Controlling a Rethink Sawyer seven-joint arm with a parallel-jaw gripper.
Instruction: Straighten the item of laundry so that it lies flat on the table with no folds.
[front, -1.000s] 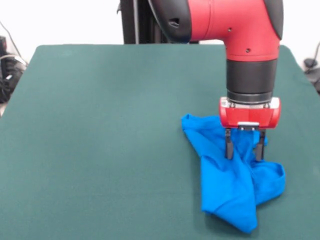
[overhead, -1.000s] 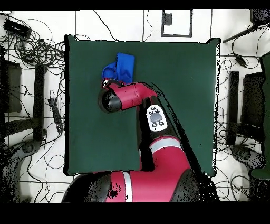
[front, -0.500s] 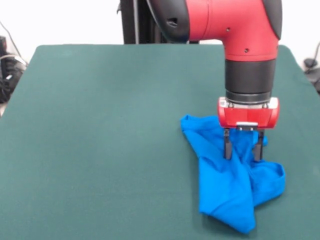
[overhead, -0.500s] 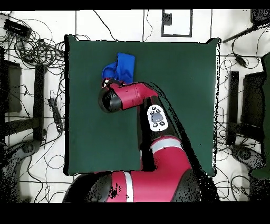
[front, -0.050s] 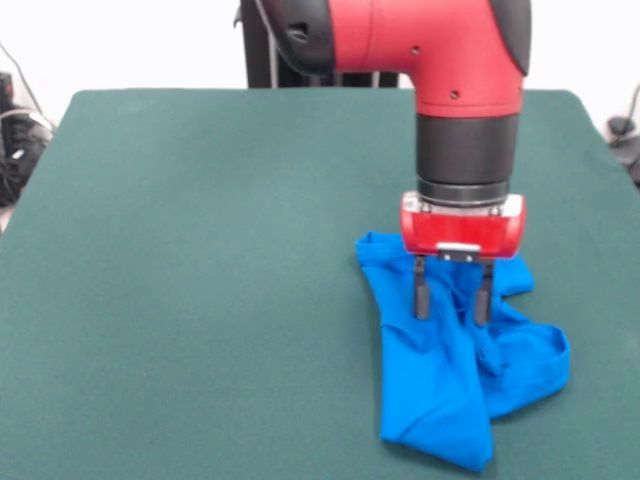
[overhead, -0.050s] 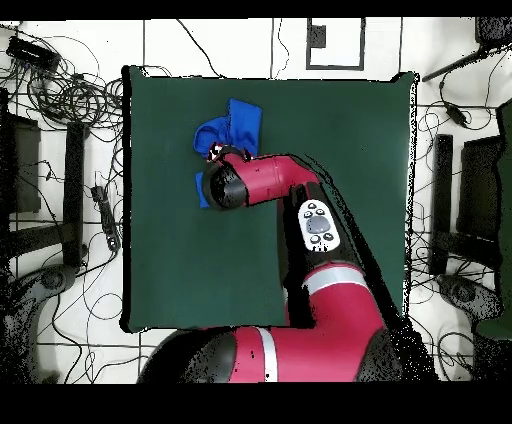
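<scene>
Since the earlier frames the arm has been shifted sideways across the table (front, -0.050s: 200, 250), toward the left of the front view, and the item of laundry (front, -0.050s: 450, 370) has been drawn along with it: the lower fold now reaches further left and lower than before.

The gripper (front, -0.050s: 451, 297) is seen standing upright over the item of laundry, its two dark fingers (front, -0.050s: 421, 296) spread apart with blue cloth showing between them. The tips are set down into the upper part of the cloth; whether fabric is actually pinched between them cannot be told, but the jaws are plainly parted rather than clenched.

The item of laundry is found crumpled, not flat. Measured from the gripper, one bunched corner lies just to the left at finger height, a long folded lobe runs down below the fingers toward the near table edge, and a rolled loop of hem curls out to the lower right. No print is seen, only plain blue.

In the overhead view the item of laundry (overhead, -0.050s: 235, 125) is partly hidden under the arm's wrist, lying near one corner of the table (overhead, -0.050s: 350, 150), with a small strip of blue showing beside the wrist.
</scene>
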